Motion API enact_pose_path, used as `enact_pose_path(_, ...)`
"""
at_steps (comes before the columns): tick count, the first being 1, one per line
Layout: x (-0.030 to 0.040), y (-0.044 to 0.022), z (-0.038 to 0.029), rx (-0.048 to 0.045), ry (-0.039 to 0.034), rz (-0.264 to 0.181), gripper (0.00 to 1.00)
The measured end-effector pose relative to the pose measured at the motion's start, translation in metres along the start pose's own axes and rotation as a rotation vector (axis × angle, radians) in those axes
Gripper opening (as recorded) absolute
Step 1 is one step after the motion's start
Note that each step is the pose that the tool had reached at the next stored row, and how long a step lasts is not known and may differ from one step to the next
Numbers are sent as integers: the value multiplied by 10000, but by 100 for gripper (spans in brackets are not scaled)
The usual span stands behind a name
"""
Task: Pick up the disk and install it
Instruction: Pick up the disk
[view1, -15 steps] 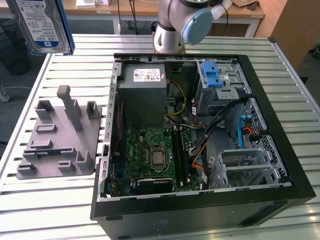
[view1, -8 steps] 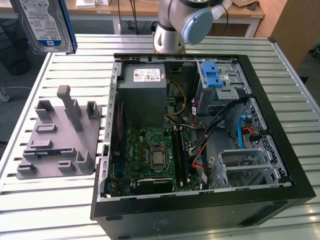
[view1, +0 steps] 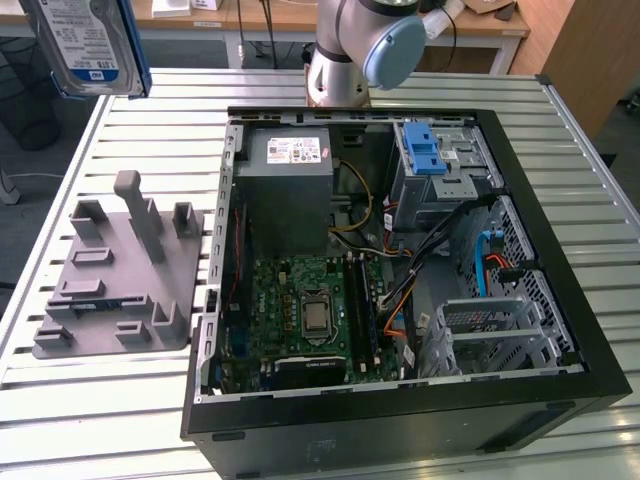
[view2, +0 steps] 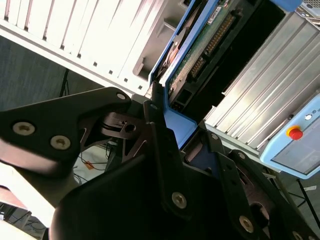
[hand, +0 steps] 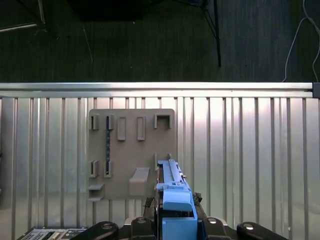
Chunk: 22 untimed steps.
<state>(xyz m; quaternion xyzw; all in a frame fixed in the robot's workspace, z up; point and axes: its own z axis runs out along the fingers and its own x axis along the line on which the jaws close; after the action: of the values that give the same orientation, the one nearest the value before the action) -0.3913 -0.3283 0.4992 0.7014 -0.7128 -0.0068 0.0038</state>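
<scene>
the disk (view1: 85, 45) is up in the air, at the top corner on the exterior view's left. its white label with the blue band faces the camera, blue rail along the edge, and it is well apart from the open case. in the first wrist view the disk (hand: 172, 187) shows edge-on, blue rail up, hanging above the slatted table (hand: 250, 150). in the second wrist view the disk (view2: 200, 50) shows its green circuit side and connector row.

the gripper (view2: 177, 132) is clamped on the disk, black fingers (view2: 156, 120) pressed on the blue rail end. same grip in the first wrist view, gripper (hand: 174, 204) closed on both sides of the rail.

below the disk in the first wrist view lies a grey fixture plate (hand: 132, 145) with slots and pegs. in the exterior view the fixture plate (view1: 110, 270) sits flat on the table (view1: 110, 400), on the exterior view's left, just beside the case.

the black computer case (view1: 400, 410) lies open on the table. inside it are the grey power supply (view1: 290, 185), the green motherboard (view1: 300, 300), and the grey drive cage (view1: 445, 185) with a blue latch (view1: 420, 150) toward the exterior view's right. the arm base (view1: 350, 45) stands behind the case.

a light blue pendant (view2: 300, 135) with a red button sits at the edge of the second wrist view.
</scene>
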Motion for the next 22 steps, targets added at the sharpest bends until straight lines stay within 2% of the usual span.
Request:
enact_pose_path(5, 84, -4, -1, -1, 1, 1, 36)
enact_pose_path(7, 96, -26, -1, 0, 0, 1, 36)
enact_pose_path(22, 93, -499, -8, -11, 1, 1, 36)
